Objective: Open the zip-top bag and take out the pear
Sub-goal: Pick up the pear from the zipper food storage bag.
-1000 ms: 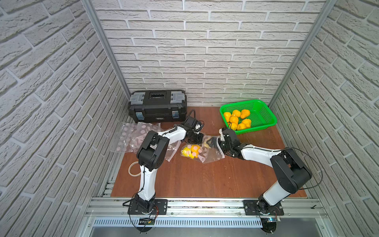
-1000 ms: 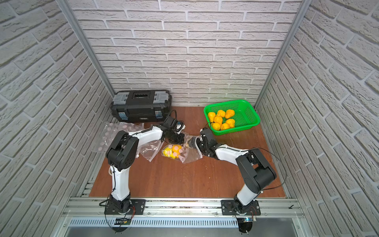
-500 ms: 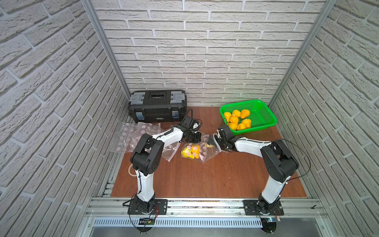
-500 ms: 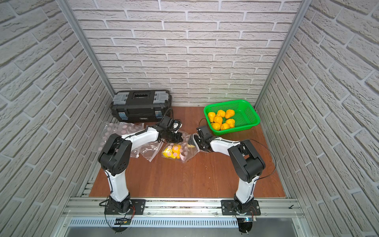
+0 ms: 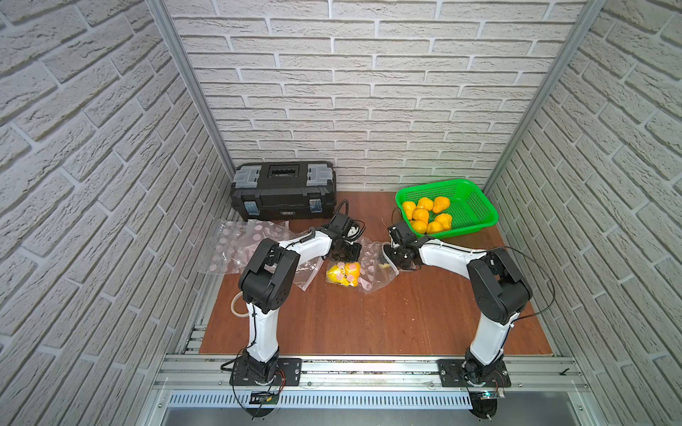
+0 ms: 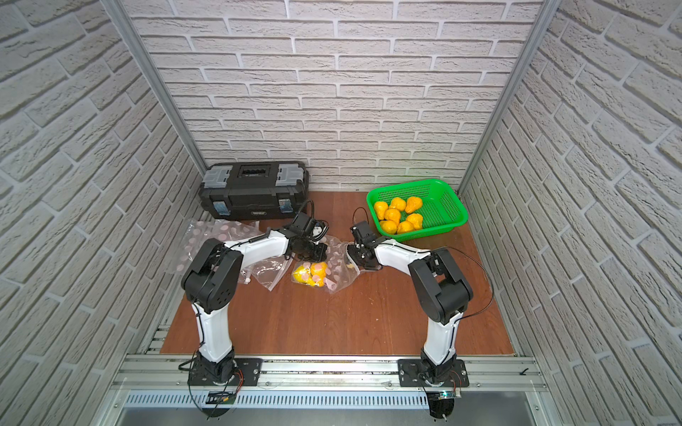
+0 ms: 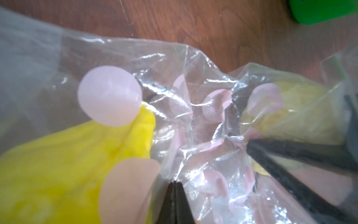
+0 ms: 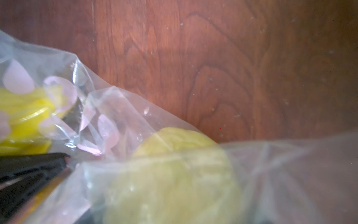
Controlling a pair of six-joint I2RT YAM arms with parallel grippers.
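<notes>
The dotted clear bag [image 5: 371,274] lies mid-surface [image 5: 369,324]. A yellow pear [image 5: 341,273] sits inside it, toward its 8 o'clock corner. The left arm [image 5: 310,246] reaches the bag's 11 o'clock edge, and its jaws are clenched on a fold of plastic. The right arm [image 5: 443,254] meets the bag at 3 o'clock. A pale yellow fruit [image 8: 170,174] sits blurred behind film right by its jaws, and I cannot tell whether they grip. A green basket [image 5: 476,212] of pears stands at 1 o'clock and a toolbox [image 5: 282,195] at 11 o'clock.
</notes>
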